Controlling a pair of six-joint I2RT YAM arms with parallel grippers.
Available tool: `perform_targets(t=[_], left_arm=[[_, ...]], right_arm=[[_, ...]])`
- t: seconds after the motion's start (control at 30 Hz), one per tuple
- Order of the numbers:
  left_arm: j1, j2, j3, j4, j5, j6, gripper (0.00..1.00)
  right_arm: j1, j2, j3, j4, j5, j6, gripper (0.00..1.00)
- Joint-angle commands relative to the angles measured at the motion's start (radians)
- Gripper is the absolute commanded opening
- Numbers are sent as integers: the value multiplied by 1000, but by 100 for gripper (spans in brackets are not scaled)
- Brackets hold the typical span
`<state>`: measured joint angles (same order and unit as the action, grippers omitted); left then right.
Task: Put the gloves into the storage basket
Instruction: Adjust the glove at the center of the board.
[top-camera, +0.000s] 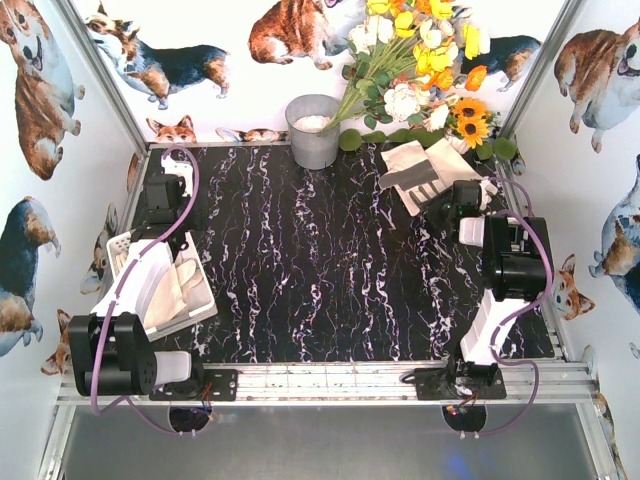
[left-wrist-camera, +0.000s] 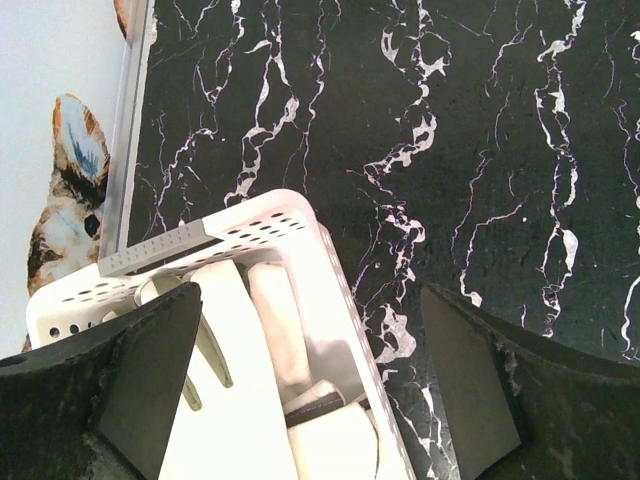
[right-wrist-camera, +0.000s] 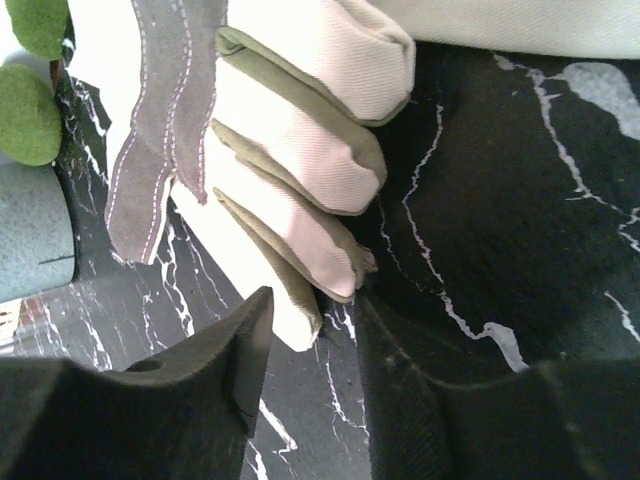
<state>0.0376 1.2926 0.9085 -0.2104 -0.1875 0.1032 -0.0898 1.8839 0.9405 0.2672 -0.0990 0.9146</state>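
Cream-white gloves (top-camera: 418, 172) with grey-brown patches lie in a heap at the back right of the black marble table. My right gripper (top-camera: 455, 205) is down at the heap's near edge. In the right wrist view its jaws (right-wrist-camera: 312, 305) stand narrowly apart, and a glove (right-wrist-camera: 300, 150) fingertip lies just between their tips, not visibly pinched. The white lattice storage basket (top-camera: 203, 262) sits at the left with gloves (left-wrist-camera: 250, 400) lying inside it. My left gripper (left-wrist-camera: 310, 300) hangs wide open over the basket's right rim (left-wrist-camera: 335, 290), holding nothing.
A grey metal bucket (top-camera: 313, 130) stands at the back centre, with a bunch of artificial flowers (top-camera: 420, 70) leaning beside it over the glove heap. Corgi-print walls close in three sides. A metal rail (top-camera: 330, 383) runs along the near edge.
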Motion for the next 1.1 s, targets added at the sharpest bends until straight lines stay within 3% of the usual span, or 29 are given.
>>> perform_targets(t=[0.0, 0.13, 0.27, 0.5, 0.7, 0.83, 1.07], left_arm=[[-4, -12, 26, 20, 10, 22, 85], [-4, -15, 24, 22, 1, 29, 85], [-5, -11, 28, 16, -6, 32, 86], [-5, -23, 27, 18, -1, 32, 86], [-5, -22, 33, 17, 22, 5, 86], [-6, -7, 49, 2, 63, -19, 86], [-23, -8, 39, 17, 152, -45, 84]], right_arm=[[-6, 20, 27, 34, 73, 0, 33], [-13, 21, 32, 17, 77, -22, 0], [-14, -21, 7, -5, 62, -53, 0], [-16, -239, -133, -150, 53, -122, 0], [22, -393, -156, -351, -143, -262, 0], [160, -439, -95, -513, -260, -386, 0], [476, -501, -104, -497, -417, -395, 0]])
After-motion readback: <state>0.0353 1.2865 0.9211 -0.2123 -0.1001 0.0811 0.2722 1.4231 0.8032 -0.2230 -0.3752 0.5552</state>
